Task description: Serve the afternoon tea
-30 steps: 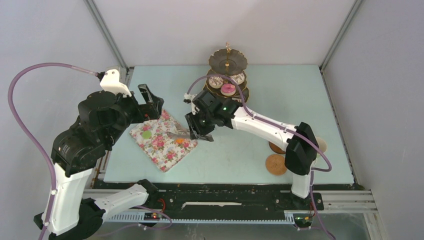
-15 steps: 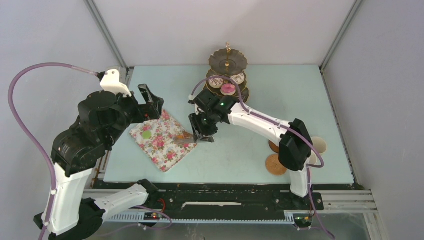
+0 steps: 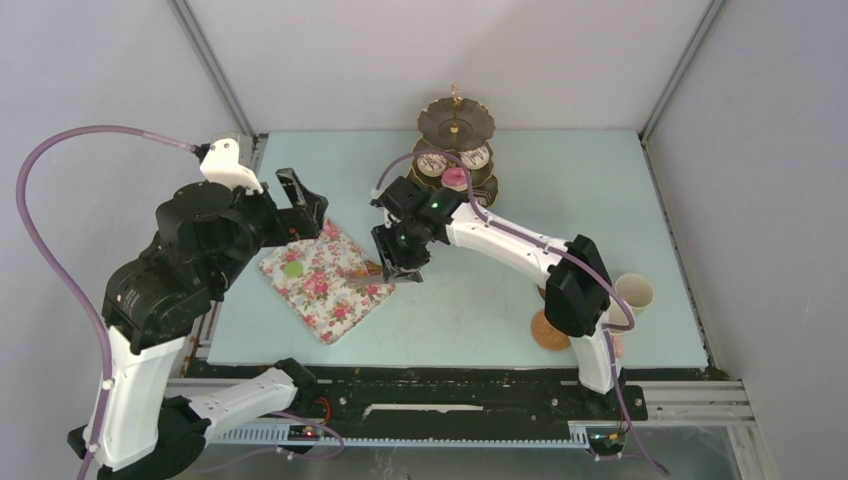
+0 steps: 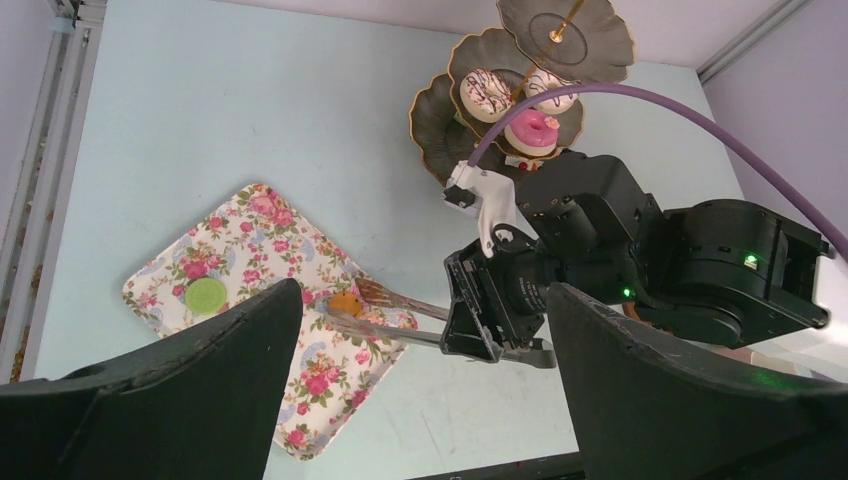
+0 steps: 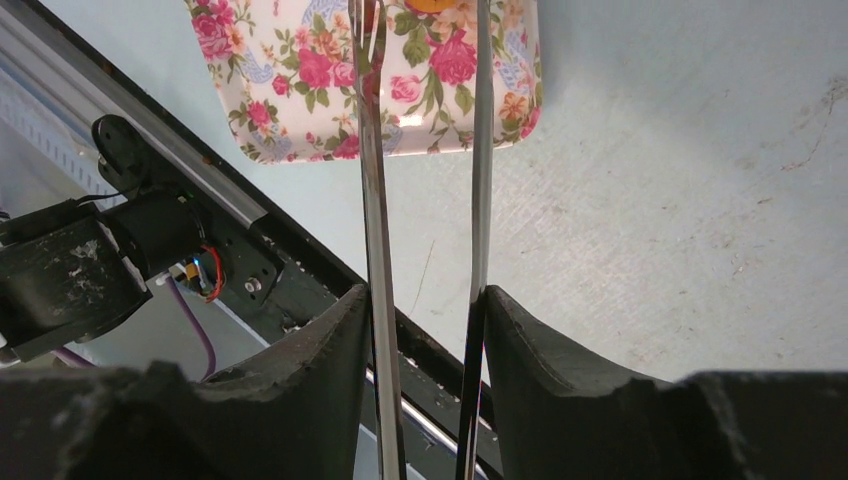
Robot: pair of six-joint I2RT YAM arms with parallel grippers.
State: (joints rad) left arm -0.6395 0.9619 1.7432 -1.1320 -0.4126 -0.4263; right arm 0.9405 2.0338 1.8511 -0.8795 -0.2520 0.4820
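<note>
My right gripper (image 3: 400,268) is shut on the long grey tongs (image 5: 372,180), with one tong arm against each finger. The tong tips reach over the floral-print tray (image 3: 325,300) and stand on either side of a small orange cake (image 4: 346,302). A green cake (image 3: 293,269) lies further left on the tray. A pink doughnut (image 4: 530,130) and white doughnuts (image 4: 487,90) sit on the tiered stand (image 3: 455,125). My left gripper (image 3: 300,200) is open and empty, held high above the tray's far-left side.
A cream cup (image 3: 634,292) and a round brown coaster (image 3: 545,330) are at the right, beside the right arm's elbow. The table's front rail (image 5: 230,215) runs just below the tray's near edge.
The right gripper has turned and shifted slightly towards the tray, bringing the tong tips around the orange cake. Its elbow swung left and uncovered the cream cup. The left arm is still.
</note>
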